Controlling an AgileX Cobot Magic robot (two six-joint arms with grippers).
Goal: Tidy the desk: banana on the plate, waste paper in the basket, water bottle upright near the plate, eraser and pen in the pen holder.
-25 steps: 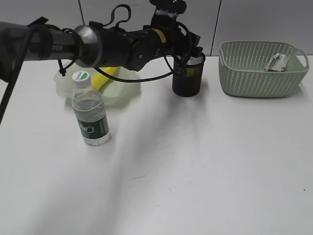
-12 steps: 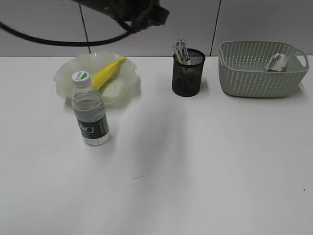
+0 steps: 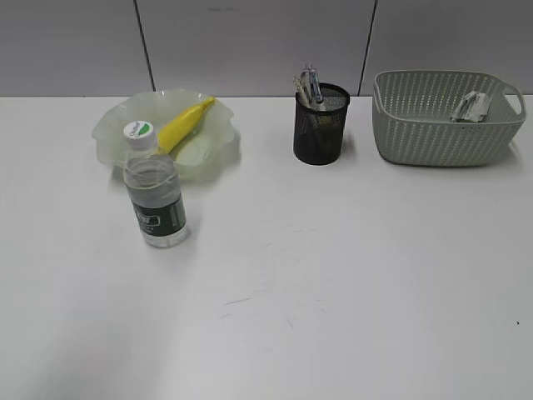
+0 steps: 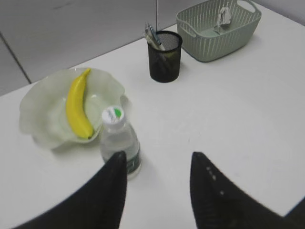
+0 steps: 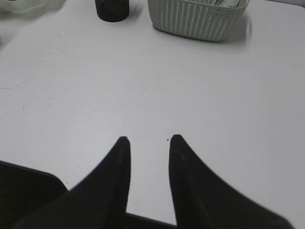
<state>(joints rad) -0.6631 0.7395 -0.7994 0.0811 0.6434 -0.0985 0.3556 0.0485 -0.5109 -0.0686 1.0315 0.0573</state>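
- Since a second earlier, the left arm had withdrawn from over the pen holder (image 3: 321, 125) and left the exterior view entirely; the objects kept their places.
- Left gripper (image 4: 157, 164) hung above the desk (image 3: 350, 275) with its jaws spread apart and nothing between them, the water bottle (image 4: 119, 143) just beyond its left finger.
- Right gripper (image 5: 147, 143) hovered over bare desk near the front edge, jaws parted and holding nothing.
- Banana (image 3: 185, 123) lay inside the plate (image 3: 112, 125) at the rear left.
- Water bottle stood upright directly in front of the plate, its white cap overlapping the plate's rim in the exterior view.
- Pen holder stood at rear centre, between the plate and the basket (image 3: 445, 121), with pens (image 3: 308, 83) projecting above its rim; the eraser could not be made out inside.
- Waste paper (image 3: 470, 107) rested in the basket at the rear right.
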